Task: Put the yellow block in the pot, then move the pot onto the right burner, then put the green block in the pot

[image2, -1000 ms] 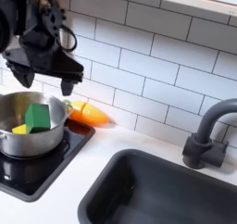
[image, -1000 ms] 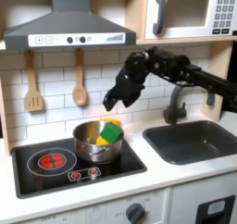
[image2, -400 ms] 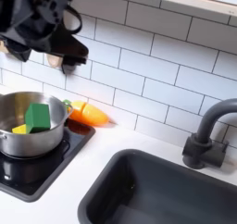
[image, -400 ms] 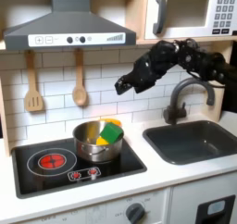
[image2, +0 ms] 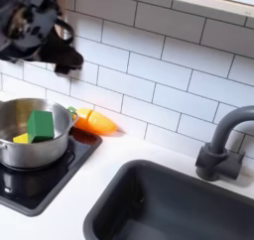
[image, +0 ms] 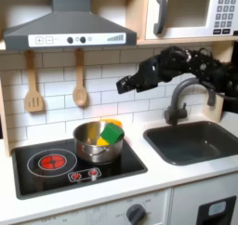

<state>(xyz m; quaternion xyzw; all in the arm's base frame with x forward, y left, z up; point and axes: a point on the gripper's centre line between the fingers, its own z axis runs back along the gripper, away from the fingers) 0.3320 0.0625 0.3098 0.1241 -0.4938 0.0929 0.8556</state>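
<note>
Black gripper [image: 124, 86] hangs high against the tiled wall; blur hides the jaws, so I cannot tell whether they are apart or together, and nothing shows in them. Shiny round steel pot [image: 98, 141] sits below the gripper and toward the first exterior view's left, on the hob's right side. Dark green cube-like block [image2: 41, 124] and small bright yellow block [image2: 21, 138] both lie inside. Judgement: all three steps look complete.

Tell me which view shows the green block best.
The second exterior view: the green block sits close and large inside the pot, with the yellow block beside it. In the first exterior view it is a small green patch at the pot's rim.
</note>
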